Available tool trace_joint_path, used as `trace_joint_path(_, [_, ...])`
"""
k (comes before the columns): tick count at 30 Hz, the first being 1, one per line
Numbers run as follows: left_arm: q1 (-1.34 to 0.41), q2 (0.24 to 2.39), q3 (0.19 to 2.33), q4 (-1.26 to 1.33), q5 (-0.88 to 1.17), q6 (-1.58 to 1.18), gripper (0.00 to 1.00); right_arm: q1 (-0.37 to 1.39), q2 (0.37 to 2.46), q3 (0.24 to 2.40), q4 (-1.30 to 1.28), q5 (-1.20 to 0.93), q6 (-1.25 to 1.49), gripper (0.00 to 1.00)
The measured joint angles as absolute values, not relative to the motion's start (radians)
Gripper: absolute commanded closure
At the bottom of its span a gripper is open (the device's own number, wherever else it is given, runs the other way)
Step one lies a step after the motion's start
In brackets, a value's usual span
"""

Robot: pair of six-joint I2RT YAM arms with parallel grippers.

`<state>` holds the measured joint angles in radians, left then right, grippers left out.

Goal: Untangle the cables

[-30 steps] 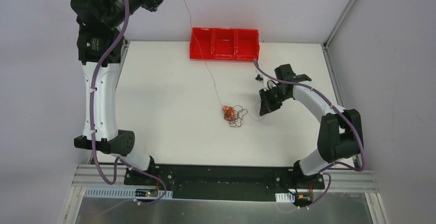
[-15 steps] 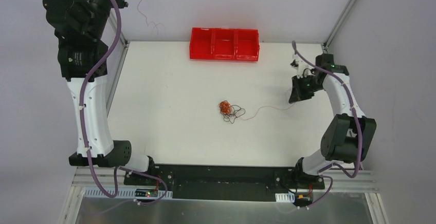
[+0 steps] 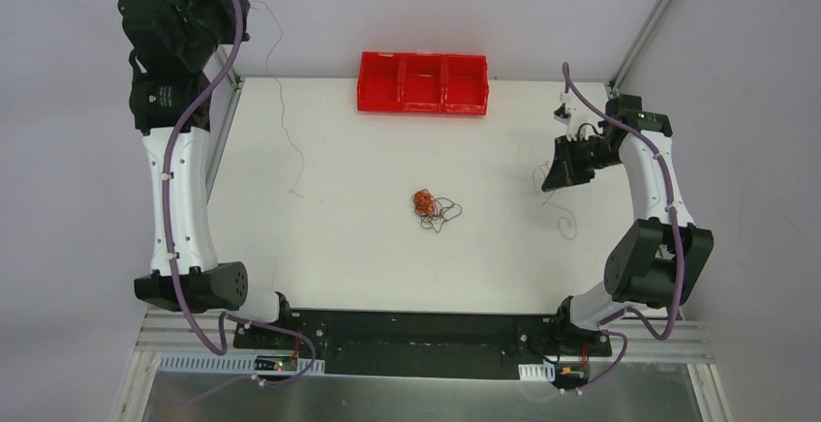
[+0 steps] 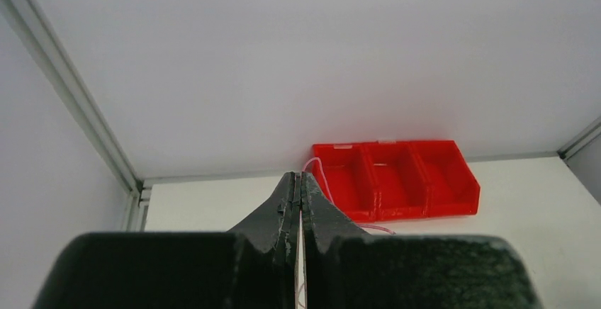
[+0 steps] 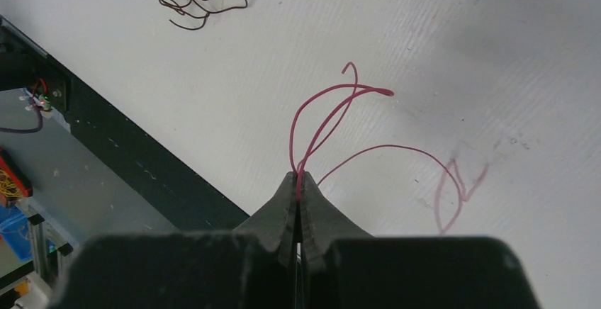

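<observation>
Right gripper (image 3: 549,183), clamped on a loose red wire (image 5: 375,91), has the tangle (image 3: 431,209) at its 8 o'clock, near on the worktop (image 3: 339,248).

A robotics lab cell: bare white table (image 3: 319,248), plain walls (image 3: 484,6), aluminium profile (image 3: 650,23), red bins (image 3: 422,83)

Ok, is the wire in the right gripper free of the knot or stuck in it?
Free: the red wire hangs from the shut right gripper, apart from the knot.
</observation>
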<state>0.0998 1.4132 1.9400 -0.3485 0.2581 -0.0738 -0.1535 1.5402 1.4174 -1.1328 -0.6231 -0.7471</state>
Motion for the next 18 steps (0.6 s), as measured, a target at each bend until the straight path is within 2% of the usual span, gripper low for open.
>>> trace_joint_path(8, [0.096,1.575,2.093,-0.213,0.415,-0.215,1.00,-0.143,1.540,1.412,-1.142,-0.699,-0.709,1.00])
trace_joint_path(18, [0.018,1.825,2.349,-0.008,0.432,-0.304,1.00,-0.112,1.540,1.476,-1.118,-0.801,-0.598,1.00])
